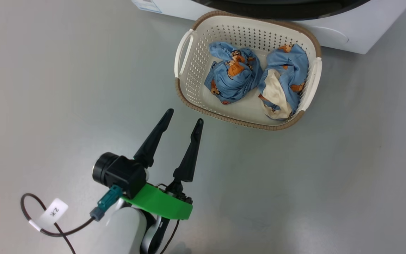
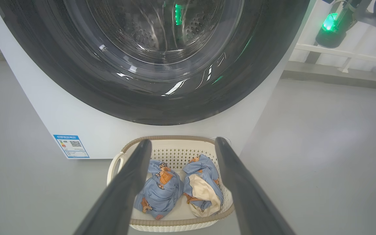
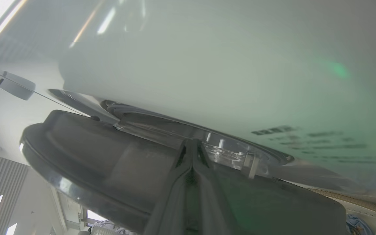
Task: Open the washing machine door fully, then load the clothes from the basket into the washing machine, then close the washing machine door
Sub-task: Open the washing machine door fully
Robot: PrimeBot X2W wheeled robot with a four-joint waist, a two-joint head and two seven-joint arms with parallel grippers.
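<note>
The washing machine door (image 2: 162, 111), a wide glossy black ring around domed clear glass, stood at 12 o'clock above the cream perforated plastic basket (image 2: 175, 225). The right gripper (image 3: 192, 143), fingers pressed together, had its tips at the door's edge. With nothing clasped, it could slip off the smooth rim. The left gripper (image 1: 184, 116) hung spread apart, with the basket at its 1 o'clock.

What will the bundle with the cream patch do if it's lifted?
Probably flop and sag: the bundle is crumpled cloth with loose folds. Likely light, being thin fabric. Unlikely to roll; it slumps against the basket wall.
</note>
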